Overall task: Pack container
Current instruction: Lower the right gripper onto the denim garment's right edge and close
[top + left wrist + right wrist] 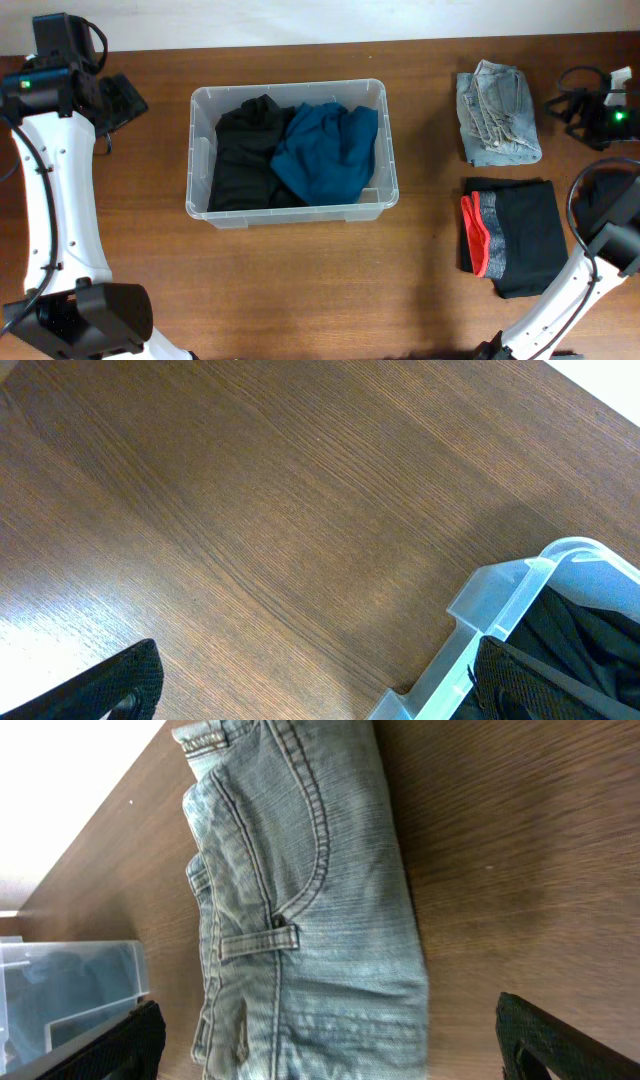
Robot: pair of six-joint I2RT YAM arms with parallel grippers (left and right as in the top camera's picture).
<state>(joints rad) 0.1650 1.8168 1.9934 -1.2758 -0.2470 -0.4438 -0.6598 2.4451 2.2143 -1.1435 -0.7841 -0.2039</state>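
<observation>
Container (290, 89) holds black garment (243, 150) and teal garment (330, 150). Jeans (497, 112) and black-red garment (520, 235) lie unpacked on surface (300, 290). I read left gripper (322, 695) and right gripper (330, 1045) as both spread, empty.

The left arm (45, 200) rises white along the table's left edge from its base at the near left corner. The left pincer (120, 98) hangs near the far left corner, jaws spread wide. The right arm (590, 270) climbs from the near right corner. The right pincer (572, 105) hovers by the right edge toward the far corner, its dark fingertips (110, 1040) wide apart.
</observation>
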